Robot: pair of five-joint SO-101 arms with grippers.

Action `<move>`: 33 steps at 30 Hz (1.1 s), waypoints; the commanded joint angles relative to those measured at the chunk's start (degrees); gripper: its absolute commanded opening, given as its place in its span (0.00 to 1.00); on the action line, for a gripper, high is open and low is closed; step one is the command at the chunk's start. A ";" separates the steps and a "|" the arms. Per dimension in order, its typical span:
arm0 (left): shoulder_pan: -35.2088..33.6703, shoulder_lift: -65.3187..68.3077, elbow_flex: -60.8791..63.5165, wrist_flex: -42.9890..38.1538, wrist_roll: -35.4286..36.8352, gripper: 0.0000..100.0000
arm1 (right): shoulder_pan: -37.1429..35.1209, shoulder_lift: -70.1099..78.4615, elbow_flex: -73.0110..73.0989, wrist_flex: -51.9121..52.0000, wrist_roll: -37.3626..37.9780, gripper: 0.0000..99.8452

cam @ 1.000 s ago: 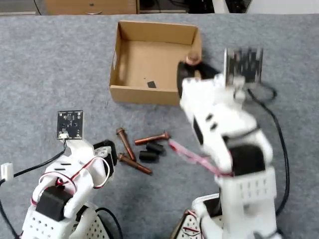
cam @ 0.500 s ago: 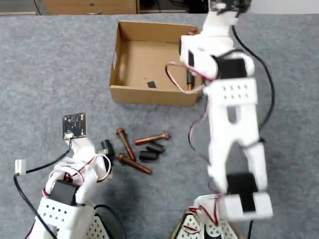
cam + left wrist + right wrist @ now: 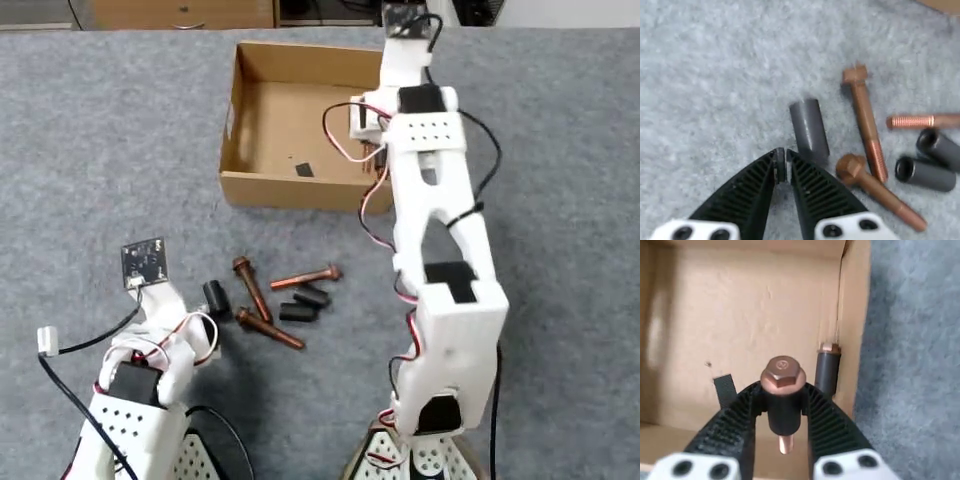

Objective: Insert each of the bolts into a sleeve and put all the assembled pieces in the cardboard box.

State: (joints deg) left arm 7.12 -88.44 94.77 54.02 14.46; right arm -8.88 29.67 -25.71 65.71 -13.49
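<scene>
The assembled piece (image 3: 783, 382) is judged rigid, dense and smooth-sided, so the grip belongs on its dark barrel, under the hex head. The right gripper (image 3: 783, 402) is clamped there and holds it upright over the right side of the cardboard box (image 3: 856, 310), with the arm stretched far across the table. At near left, the left gripper (image 3: 782, 159) is closed and empty, just beside a loose sleeve (image 3: 809, 131).

Open brown cardboard box (image 3: 290, 190). Inside, one assembled piece (image 3: 827, 371) rests against the box's right wall. A second piece (image 3: 783, 375), copper head up in a black sleeve, is clamped by the right gripper (image 3: 782, 392) above the box floor. In front of the box lie three copper bolts (image 3: 252, 288) (image 3: 305, 279) (image 3: 270, 328) and three black sleeves (image 3: 311, 296) (image 3: 297, 313) (image 3: 810, 131).
</scene>
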 commanded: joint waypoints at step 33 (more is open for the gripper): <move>-8.18 -0.31 0.09 -6.33 0.44 0.02 | 1.54 13.49 -37.41 28.57 1.14 0.16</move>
State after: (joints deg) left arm 0.88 -88.44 95.38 49.19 14.46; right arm -8.09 43.91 -50.42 86.02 -12.79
